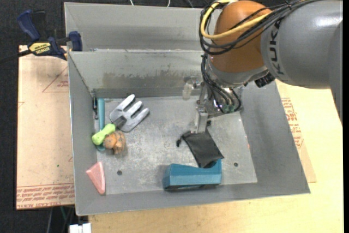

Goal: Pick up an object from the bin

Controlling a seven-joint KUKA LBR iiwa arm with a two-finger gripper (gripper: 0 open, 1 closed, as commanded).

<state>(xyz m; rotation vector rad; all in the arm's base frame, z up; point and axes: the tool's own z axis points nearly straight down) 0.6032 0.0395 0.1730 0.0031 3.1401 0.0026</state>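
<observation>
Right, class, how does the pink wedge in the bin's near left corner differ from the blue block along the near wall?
The pink wedge is small and tapers to a point; the blue block is larger, long and boxy. The pink wedge lies alone; the blue block touches a black flat piece at its right end. Both lie on the bin floor by the near wall.
</observation>
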